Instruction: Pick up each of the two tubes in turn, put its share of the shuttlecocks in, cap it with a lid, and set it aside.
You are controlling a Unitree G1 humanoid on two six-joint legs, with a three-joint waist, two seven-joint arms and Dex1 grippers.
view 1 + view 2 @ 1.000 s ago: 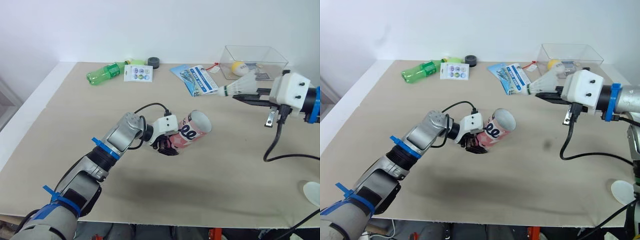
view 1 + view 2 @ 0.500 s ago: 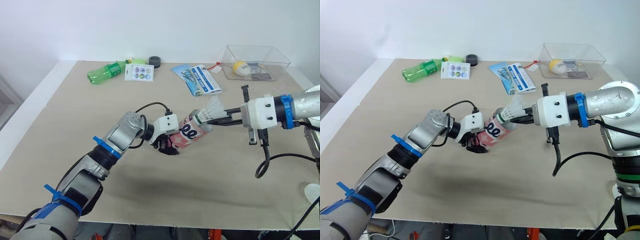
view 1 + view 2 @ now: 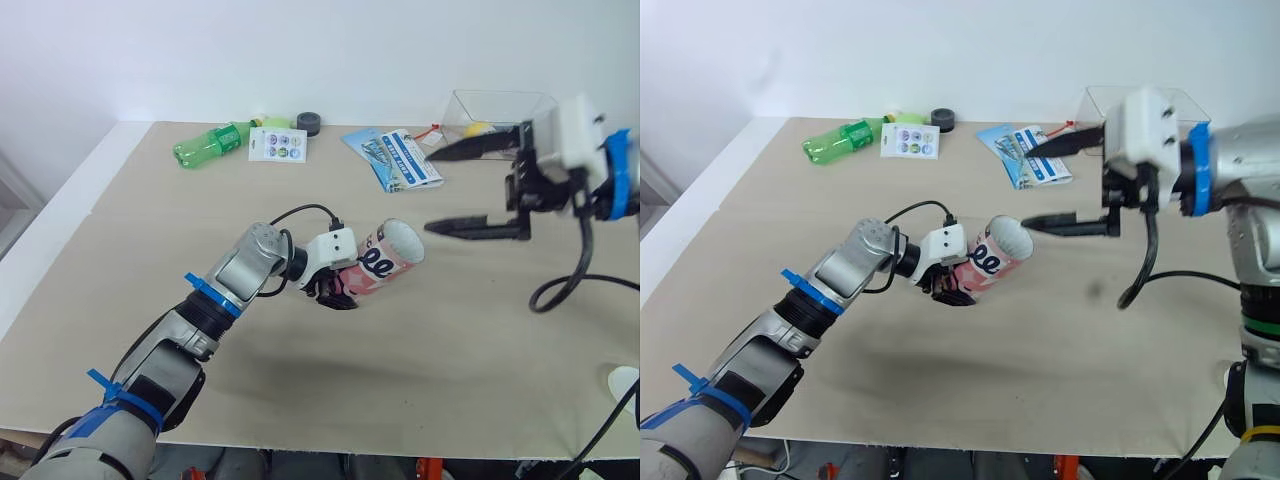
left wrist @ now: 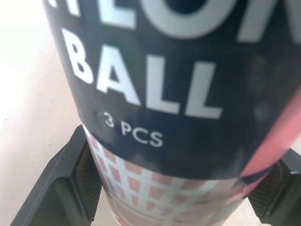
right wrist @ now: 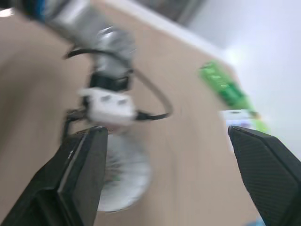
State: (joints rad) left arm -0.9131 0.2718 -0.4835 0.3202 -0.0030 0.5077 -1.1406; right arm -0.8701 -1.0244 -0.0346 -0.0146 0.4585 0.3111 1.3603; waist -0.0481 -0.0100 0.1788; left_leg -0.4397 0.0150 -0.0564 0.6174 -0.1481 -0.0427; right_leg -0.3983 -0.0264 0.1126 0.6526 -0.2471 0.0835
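One tube [image 3: 385, 262], clamped in the left gripper [image 3: 335, 290], tilts over the table [image 3: 150, 220]; the right gripper [image 3: 430, 191] gapes empty near its mouth. A shuttlecock [image 5: 123, 175], seemingly inside, could slide out if the tube dips.

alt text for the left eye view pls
The left tool grips a pink tube tilted over the table, open mouth toward the right tool, which hangs open and empty just beyond it. A green bottle, a leaflet and a clear box lie along the far edge.
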